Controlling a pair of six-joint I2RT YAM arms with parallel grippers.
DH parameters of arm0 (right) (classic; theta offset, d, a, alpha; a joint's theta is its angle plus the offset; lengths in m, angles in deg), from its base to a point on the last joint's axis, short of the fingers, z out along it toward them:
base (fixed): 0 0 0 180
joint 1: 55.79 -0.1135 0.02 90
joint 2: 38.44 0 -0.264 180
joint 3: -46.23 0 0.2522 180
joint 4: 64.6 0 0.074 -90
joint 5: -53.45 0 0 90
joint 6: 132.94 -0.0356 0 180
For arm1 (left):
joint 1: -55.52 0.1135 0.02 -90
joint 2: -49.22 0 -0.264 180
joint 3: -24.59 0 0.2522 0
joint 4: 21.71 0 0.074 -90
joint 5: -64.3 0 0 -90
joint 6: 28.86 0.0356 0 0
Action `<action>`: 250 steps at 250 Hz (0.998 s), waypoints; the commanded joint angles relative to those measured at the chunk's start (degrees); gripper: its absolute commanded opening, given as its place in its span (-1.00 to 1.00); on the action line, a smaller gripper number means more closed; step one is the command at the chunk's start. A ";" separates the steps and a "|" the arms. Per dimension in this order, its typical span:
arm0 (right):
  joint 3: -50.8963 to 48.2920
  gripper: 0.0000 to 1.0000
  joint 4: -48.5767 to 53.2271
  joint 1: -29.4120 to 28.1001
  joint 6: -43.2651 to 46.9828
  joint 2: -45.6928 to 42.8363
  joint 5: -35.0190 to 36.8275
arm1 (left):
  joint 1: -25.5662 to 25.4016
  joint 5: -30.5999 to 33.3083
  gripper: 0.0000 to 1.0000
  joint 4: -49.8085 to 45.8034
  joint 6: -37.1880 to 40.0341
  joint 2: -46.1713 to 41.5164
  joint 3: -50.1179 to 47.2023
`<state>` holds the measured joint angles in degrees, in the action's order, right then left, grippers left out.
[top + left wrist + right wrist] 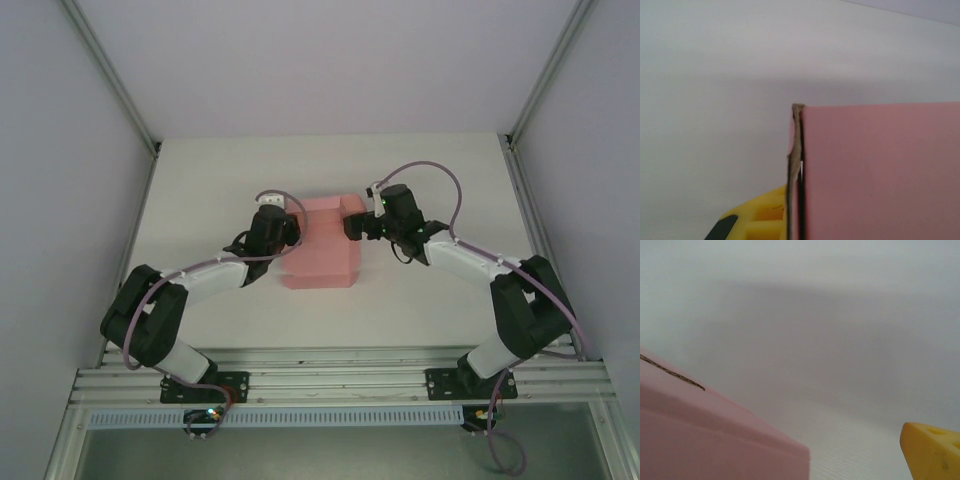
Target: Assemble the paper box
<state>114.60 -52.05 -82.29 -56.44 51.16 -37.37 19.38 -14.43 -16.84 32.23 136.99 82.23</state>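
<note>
The box (322, 258), in the middle of the desk (200, 190), is pinched at its left wall by the left pincer (290, 232), the right pincer (352, 226) held wide alongside; the thin card could be buckled by any tug.

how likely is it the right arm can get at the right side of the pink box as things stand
Probably yes: the right gripper is open and sits just beside the right wall of the paper box, nothing between them. The left gripper pinches the opposite wall, out of its way.
</note>
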 commanded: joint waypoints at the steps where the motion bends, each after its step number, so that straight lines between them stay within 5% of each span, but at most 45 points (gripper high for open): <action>1: 1.37 0.99 -0.44 -2.04 1.40 3.34 0.68 | -0.49 -1.95 -1.00 1.76 -1.60 -0.71 -0.36; 55: 0.60 0.99 -1.95 -3.52 -0.42 4.35 3.98 | -0.23 -1.95 -1.00 2.18 -2.55 -0.27 -0.77; 106: -2.91 0.99 1.87 -2.91 0.36 -5.38 4.98 | 1.39 -1.20 -1.00 1.33 -2.91 0.99 -1.51; 184: -11.56 0.96 8.12 6.00 -0.19 -24.42 -8.66 | 1.73 -2.18 -1.00 1.14 -0.97 2.06 -1.40; 226: -10.50 0.87 9.57 13.32 1.79 -24.45 -14.20 | 1.54 -4.27 -1.00 1.87 -0.29 1.45 -1.55; 250: -8.00 0.60 9.34 15.82 1.85 -20.05 -20.04 | 1.43 -5.56 -1.00 2.89 1.01 1.71 -1.61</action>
<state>103.82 -44.40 -68.76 -55.83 26.88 -48.47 20.84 -17.45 -16.53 31.27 138.62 81.11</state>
